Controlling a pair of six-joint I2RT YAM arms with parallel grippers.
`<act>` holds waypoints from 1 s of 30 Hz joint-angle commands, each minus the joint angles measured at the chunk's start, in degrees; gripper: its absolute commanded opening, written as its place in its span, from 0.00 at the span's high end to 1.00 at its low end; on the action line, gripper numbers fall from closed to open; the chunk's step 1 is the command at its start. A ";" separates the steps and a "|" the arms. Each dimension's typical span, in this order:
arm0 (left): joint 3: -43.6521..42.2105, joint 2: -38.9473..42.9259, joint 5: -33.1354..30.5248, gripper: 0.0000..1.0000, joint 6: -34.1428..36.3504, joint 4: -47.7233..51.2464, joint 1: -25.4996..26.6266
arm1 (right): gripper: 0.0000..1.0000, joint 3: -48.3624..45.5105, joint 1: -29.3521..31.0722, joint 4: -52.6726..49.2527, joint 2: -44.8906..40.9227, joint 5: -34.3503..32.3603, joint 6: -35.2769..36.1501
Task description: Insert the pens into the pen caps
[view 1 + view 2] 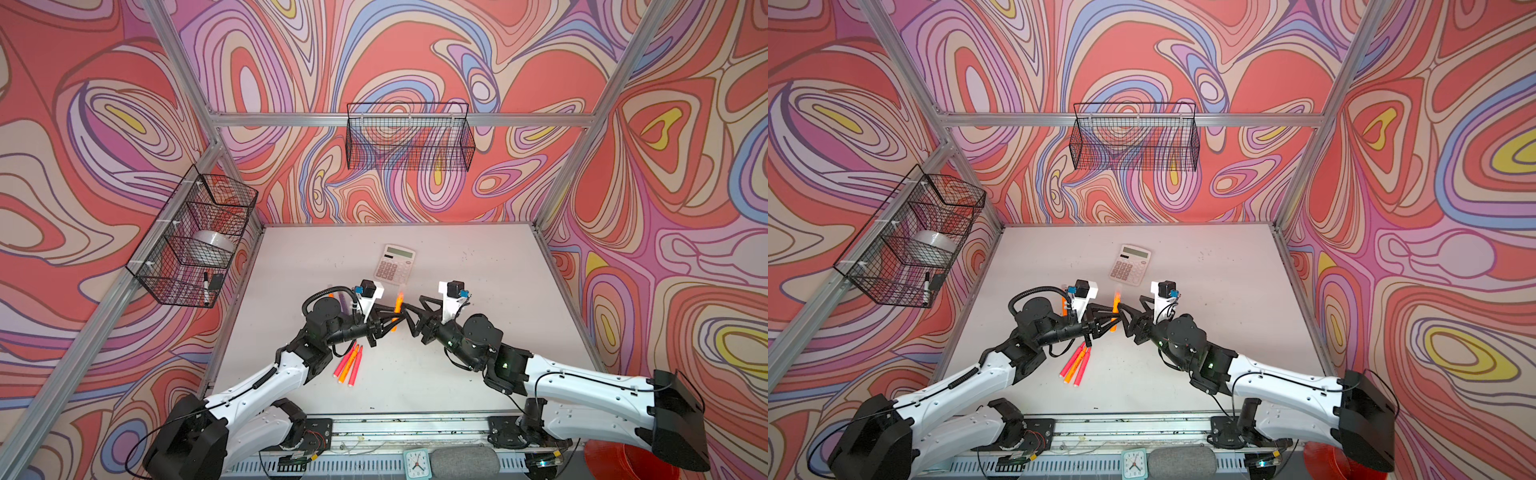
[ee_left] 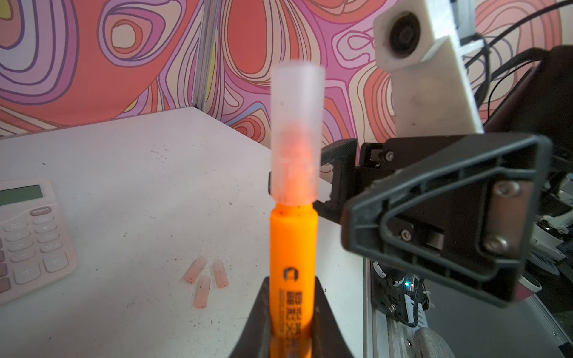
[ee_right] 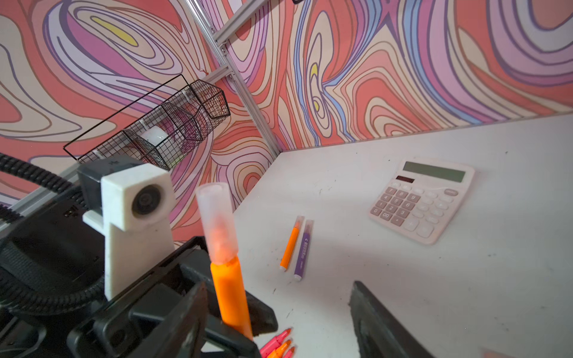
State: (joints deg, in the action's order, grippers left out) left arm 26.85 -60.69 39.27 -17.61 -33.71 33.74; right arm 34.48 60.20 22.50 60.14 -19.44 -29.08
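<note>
The left gripper (image 2: 291, 286) is clamped on an orange pen (image 2: 293, 245), held upright with a cap (image 2: 296, 130) seated on its tip. The right gripper (image 3: 277, 291) stands wide open, holding nothing, the pen between its jaws near one finger. Three loose caps (image 2: 204, 279) lie near the calculator (image 2: 31, 235); open table (image 2: 130, 161) stretches from them to the far edge.
</note>
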 commanded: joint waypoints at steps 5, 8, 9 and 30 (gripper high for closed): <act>0.11 0.68 -2.73 1.00 2.68 -0.56 -0.13 | 0.20 0.40 0.18 -3.22 -5.95 0.17 1.74; 0.56 0.60 -3.25 1.00 3.55 0.89 -0.10 | 0.23 1.63 0.18 -2.41 -5.90 2.25 1.24; 0.66 0.72 -3.77 1.00 3.86 1.51 -0.07 | 0.28 2.80 0.18 -3.10 -5.25 1.99 0.72; 0.53 1.59 -6.68 1.00 5.21 3.23 0.19 | 0.63 24.84 0.01 -17.21 14.47 -0.84 -2.06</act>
State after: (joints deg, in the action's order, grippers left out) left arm 26.85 -59.94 32.88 -13.50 -30.61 33.80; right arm 57.91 60.14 6.76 74.19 -20.95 -31.16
